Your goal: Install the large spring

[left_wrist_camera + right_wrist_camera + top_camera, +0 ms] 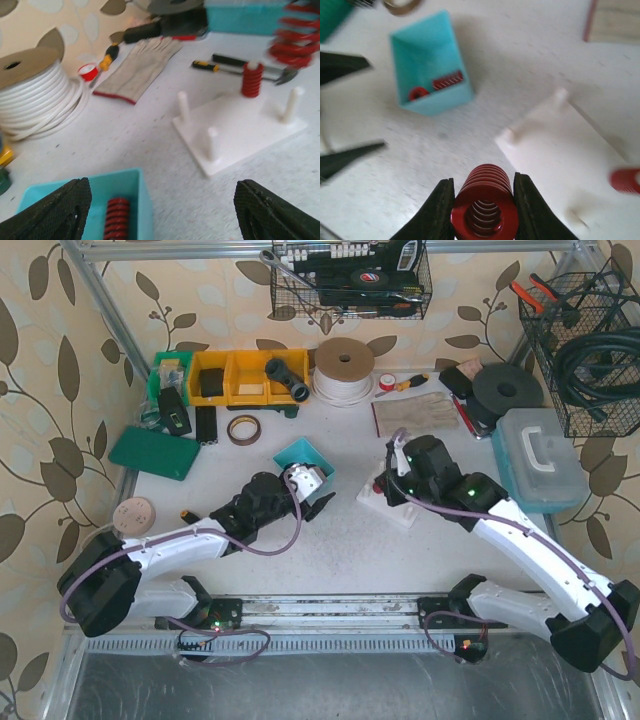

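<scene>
My right claw (484, 210) clenches the large red spring (484, 192) near the white peg plate (570, 145) — small spring (252, 82) on one peg (253, 65). My left claw (160, 210) hangs released by the teal bin (142, 195) — speckled table (125, 142), leafy wallpaper (40, 440).

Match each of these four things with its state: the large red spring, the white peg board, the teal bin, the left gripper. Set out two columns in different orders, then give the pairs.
1 large red spring
2 white peg board
3 teal bin
4 left gripper

A holds loose red springs
B open, holding nothing
C clamped in the right gripper
D carries a smaller red spring on one peg

Pairs: 1-C, 2-D, 3-A, 4-B
</scene>
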### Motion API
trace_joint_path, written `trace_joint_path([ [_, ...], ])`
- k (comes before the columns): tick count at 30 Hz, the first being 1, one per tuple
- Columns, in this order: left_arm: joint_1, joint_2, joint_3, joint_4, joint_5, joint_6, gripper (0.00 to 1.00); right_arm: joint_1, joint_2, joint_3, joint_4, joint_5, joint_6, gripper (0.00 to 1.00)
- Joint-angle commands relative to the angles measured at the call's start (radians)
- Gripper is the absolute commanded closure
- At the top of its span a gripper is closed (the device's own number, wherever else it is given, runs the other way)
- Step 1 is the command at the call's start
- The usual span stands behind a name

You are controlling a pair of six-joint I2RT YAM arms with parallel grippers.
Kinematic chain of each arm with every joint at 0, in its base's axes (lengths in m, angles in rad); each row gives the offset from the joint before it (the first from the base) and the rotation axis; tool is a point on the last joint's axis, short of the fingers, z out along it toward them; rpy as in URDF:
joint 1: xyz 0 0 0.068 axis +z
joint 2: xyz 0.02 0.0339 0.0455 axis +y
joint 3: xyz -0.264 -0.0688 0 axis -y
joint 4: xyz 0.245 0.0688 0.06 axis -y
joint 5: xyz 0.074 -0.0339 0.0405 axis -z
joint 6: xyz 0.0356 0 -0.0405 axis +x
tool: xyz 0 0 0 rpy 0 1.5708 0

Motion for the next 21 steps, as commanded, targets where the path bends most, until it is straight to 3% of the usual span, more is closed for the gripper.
trace_joint_path([
  [1,-0.006,-0.021,-0.015,-0.065,-0.215,0.065,0.19,0.005,-0.055,-0.023,-0.231,0.214,0.003,1.0],
  [7,-0.004,-0.044,-0.11,0.085,-0.341,0.083,0.18,0.004,-0.08,-0.115,-0.242,0.281,0.036,1.0],
  [21,-0.001,-0.129,-0.157,0.092,-0.284,0.062,0.16,-0.048,-0.033,-0.218,-0.077,0.305,0.081,1.0],
])
